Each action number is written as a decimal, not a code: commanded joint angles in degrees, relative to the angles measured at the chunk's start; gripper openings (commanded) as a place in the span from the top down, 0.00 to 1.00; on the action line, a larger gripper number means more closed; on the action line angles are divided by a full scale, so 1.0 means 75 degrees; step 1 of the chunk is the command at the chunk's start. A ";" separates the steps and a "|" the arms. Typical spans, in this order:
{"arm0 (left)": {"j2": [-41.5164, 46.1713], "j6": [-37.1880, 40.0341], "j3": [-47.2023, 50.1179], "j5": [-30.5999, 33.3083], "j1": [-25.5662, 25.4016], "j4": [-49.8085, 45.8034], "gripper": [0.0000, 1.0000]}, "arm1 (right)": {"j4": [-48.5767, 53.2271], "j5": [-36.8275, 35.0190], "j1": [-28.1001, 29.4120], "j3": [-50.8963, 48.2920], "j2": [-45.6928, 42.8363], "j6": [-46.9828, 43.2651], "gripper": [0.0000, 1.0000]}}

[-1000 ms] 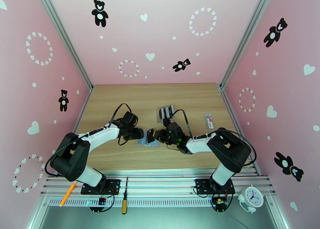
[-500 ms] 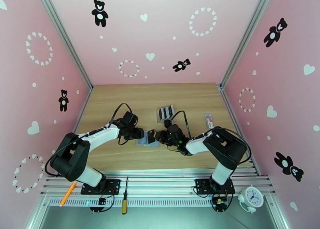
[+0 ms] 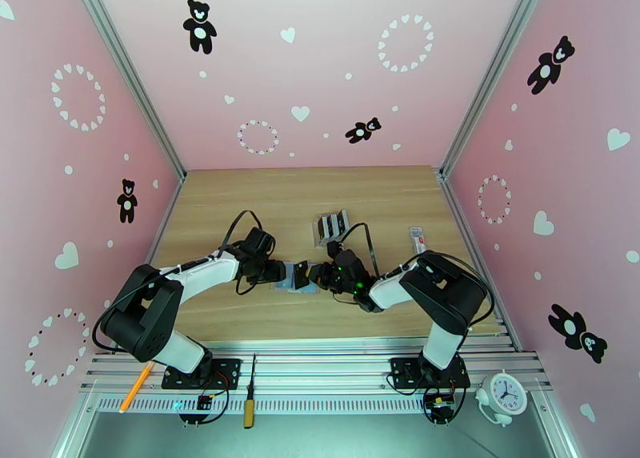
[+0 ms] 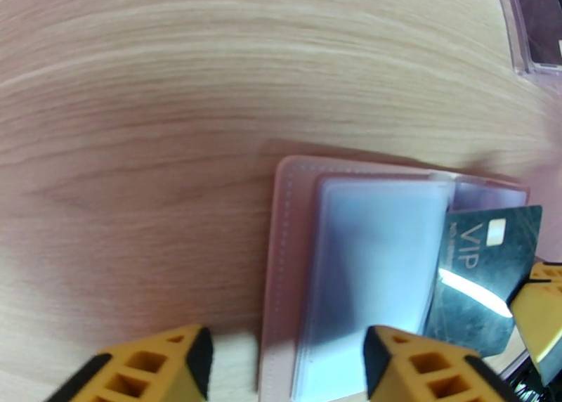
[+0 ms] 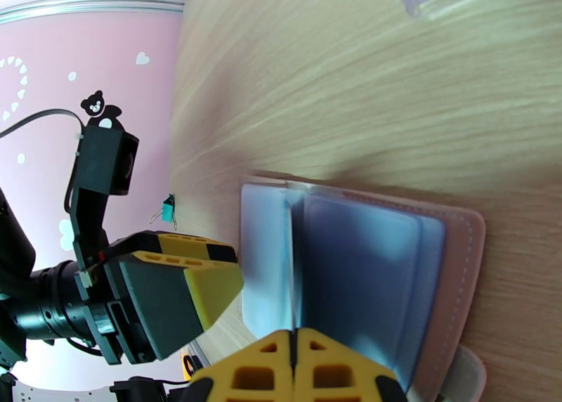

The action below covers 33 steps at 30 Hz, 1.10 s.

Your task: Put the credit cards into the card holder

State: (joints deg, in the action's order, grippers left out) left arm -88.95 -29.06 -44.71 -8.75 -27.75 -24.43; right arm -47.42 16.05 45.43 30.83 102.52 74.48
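Lately the gap between the 2 arms has hardly changed. In the top view the right tool (image 3: 320,274) has kept about its place with its elbow swinging in, and the left tool (image 3: 278,271) has hardly moved. Both now sit over the card holder (image 4: 279,256), which lies open and flat on the surface (image 4: 175,101) between them. We see the right tool's jaws pressed fully together on 1 credit card (image 4: 485,277), a dark one marked VIP. It is pinched near its lower right corner and tilted, its left edge just beside the right edge of the bluish sleeves (image 4: 372,256). From the right wrist a thin upright edge, which we take for the same card, rises from the closed fingers along the fold of the sleeves. The left tool's jaws stand part open and straddle the holder's near edge, without clamping anything that we can make out. We judge that the insertion step is just beginning: the card has been brought to the sleeves, but we cannot tell that any of it has slid in. The left tool looks placed to steady the holder. More cards wait in the clear rack (image 3: 332,226) farther back, so we reckon the task is still early.
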 commanded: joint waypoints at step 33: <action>-0.0147 -0.0151 0.0266 -0.0282 -0.0128 0.0216 0.60 | -0.0456 -0.0027 0.0060 0.0447 0.0956 0.0293 0.98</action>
State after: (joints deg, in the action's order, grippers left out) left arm -88.99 -29.63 -43.86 -8.73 -27.94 -23.11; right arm -51.31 16.03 45.43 33.43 108.12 76.25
